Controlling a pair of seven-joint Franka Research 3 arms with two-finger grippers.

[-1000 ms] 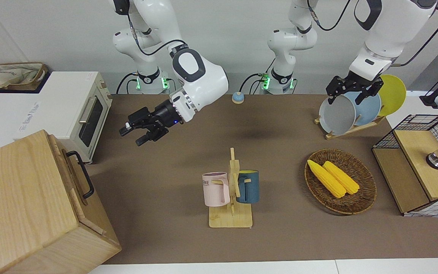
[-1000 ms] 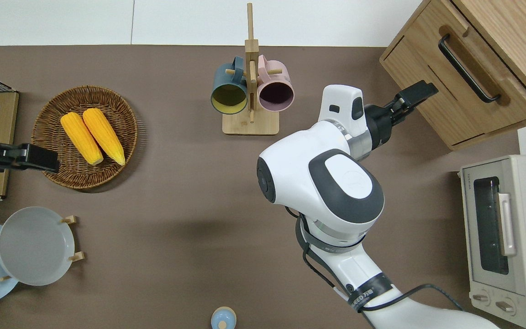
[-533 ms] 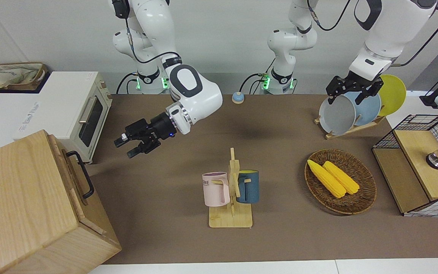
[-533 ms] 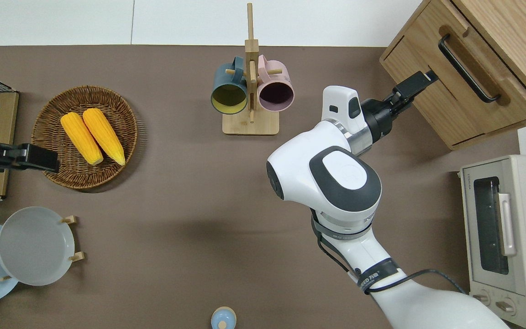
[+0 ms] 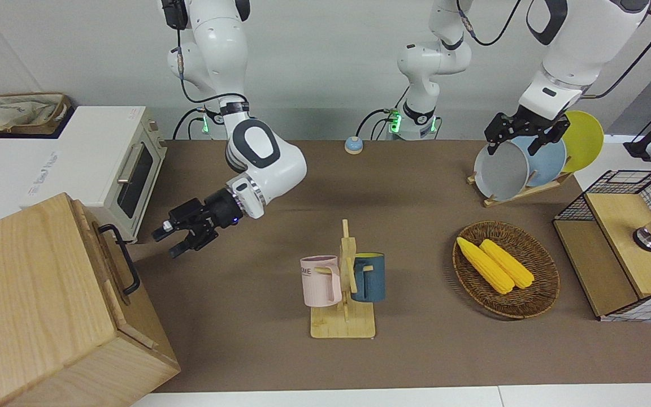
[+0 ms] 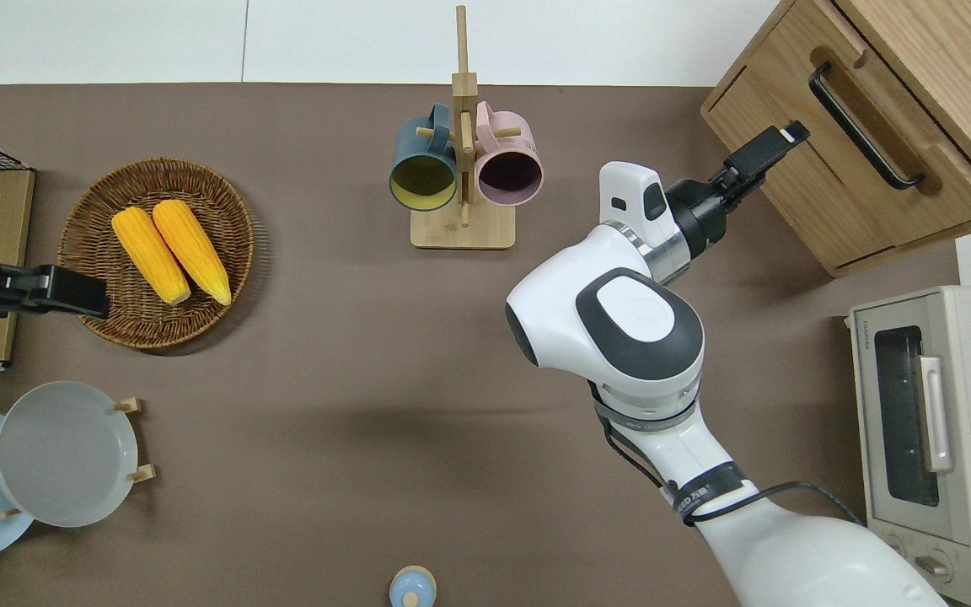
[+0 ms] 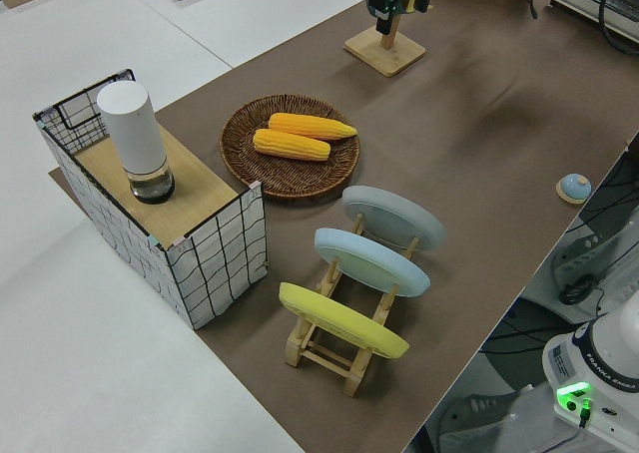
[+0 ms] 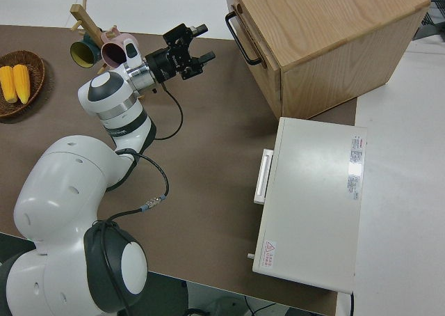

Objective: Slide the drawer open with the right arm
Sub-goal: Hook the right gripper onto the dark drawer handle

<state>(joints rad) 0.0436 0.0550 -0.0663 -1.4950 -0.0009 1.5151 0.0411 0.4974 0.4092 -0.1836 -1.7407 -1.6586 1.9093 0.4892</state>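
Brown table, with the drawer shut in the wooden box cabinet just past the right gripper, handle near its tips. Fingers spread apart and holding nothing, plain in front and right side views, stacked from overhead. Left arm parked, left gripper hard to read, cut off overhead.

Pink mug — letters "ME" readable; other labels illegible.
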